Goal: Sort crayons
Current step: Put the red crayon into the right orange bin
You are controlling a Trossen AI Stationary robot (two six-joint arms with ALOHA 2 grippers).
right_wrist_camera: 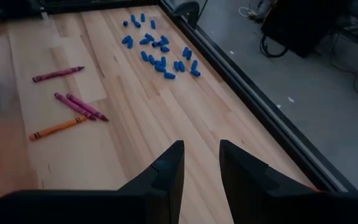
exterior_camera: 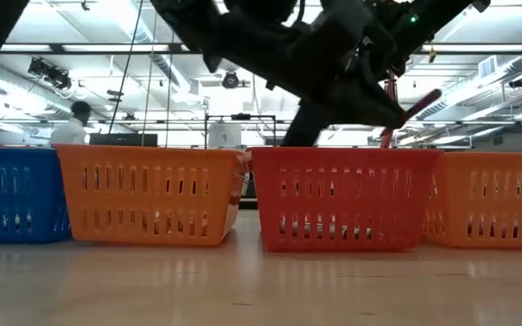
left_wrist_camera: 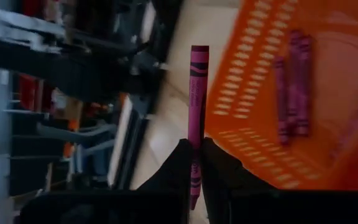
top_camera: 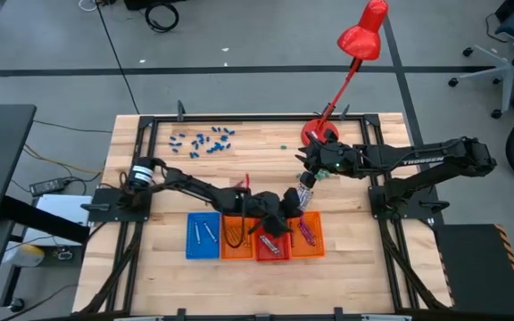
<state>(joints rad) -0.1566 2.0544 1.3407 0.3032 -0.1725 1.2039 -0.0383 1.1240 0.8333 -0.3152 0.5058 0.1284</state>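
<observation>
My left gripper is shut on a magenta crayon and hovers by the rightmost orange tray, which holds several magenta crayons. In the high view it is over the red and right orange trays. The held crayon also shows in the low view. My right gripper is open and empty above the table's middle. Loose magenta crayons and an orange crayon lie flat on the wood. My left gripper pinches the magenta crayon near one end between its two fingers. The crayon lies along the fingers and sticks out well past their tips. It is lifted clear of the table and the trays.
Four small trays stand in a row near the front: blue, orange, red, orange. Stubby blue bits are scattered at the far left. A red lamp stands on the far edge, to the right.
</observation>
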